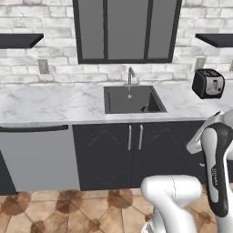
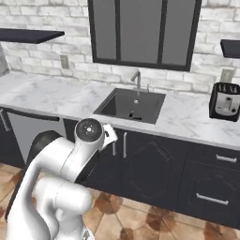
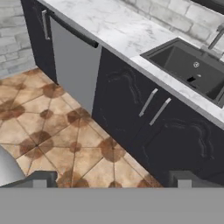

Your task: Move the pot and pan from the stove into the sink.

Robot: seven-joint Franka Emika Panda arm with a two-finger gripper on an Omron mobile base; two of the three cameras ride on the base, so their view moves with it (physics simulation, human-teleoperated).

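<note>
Sink (image 1: 132, 99) sits dead ahead, sunk in the marble tabletop (image 1: 50, 104), with a small dark shape low in its basin — too unclear to call. Pot, pan and stove aren't on camera here. Fingers (image 3: 111, 180) are spread wide, carrying nothing, hovering over the floor. My read: the base must find the stove next.

Flat, even rendered light with no clear source; the sink (image 1: 132, 100) basin sits darkest, faint shading under the bench (image 1: 50, 104) edge. No glare; low resolution leaves all edges soft and slightly jagged
</note>
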